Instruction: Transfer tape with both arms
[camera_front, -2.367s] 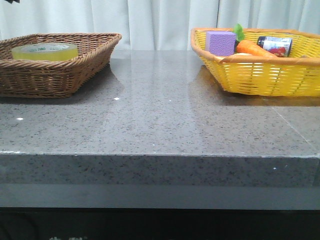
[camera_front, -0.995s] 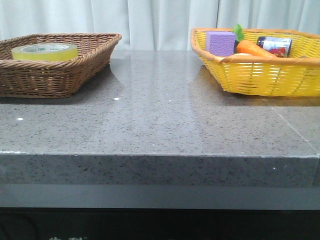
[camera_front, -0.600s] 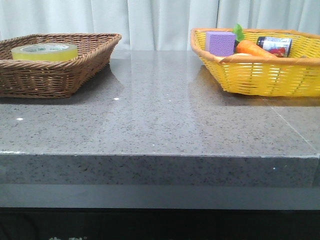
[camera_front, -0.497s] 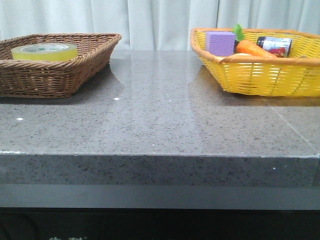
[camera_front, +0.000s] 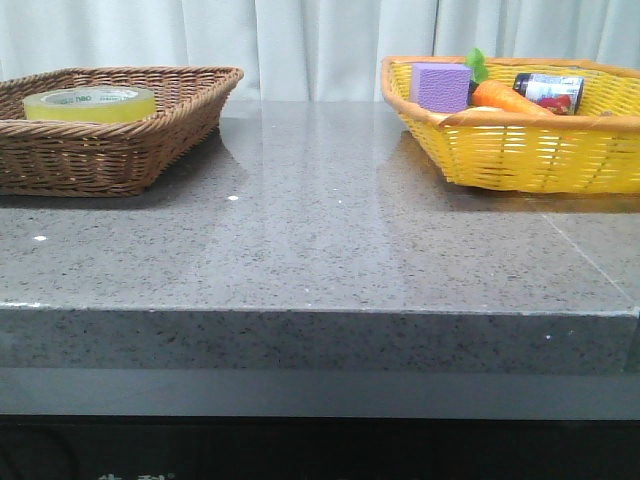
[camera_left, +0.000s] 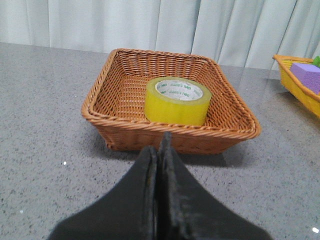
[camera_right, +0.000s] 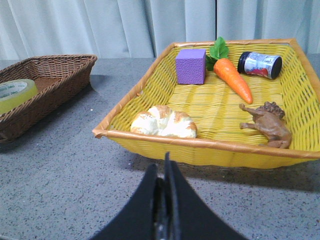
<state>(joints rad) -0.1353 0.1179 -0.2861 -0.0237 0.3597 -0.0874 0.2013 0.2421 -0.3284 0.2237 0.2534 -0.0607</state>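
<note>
The yellow tape roll (camera_front: 89, 103) lies flat in the brown wicker basket (camera_front: 150, 150) at the table's back left. It also shows in the left wrist view (camera_left: 177, 101) and at the edge of the right wrist view (camera_right: 14, 93). My left gripper (camera_left: 159, 150) is shut and empty, above the table just in front of the brown basket (camera_left: 125, 135). My right gripper (camera_right: 165, 167) is shut and empty, in front of the yellow basket (camera_right: 200, 150). Neither gripper shows in the front view.
The yellow basket (camera_front: 520, 150) at the back right holds a purple block (camera_front: 440, 86), a carrot (camera_front: 505, 97), a small jar (camera_front: 548, 90), a croissant (camera_right: 163, 122) and a brown toy lion (camera_right: 270, 125). The grey stone table (camera_front: 320, 240) lies between the baskets. White curtains hang behind.
</note>
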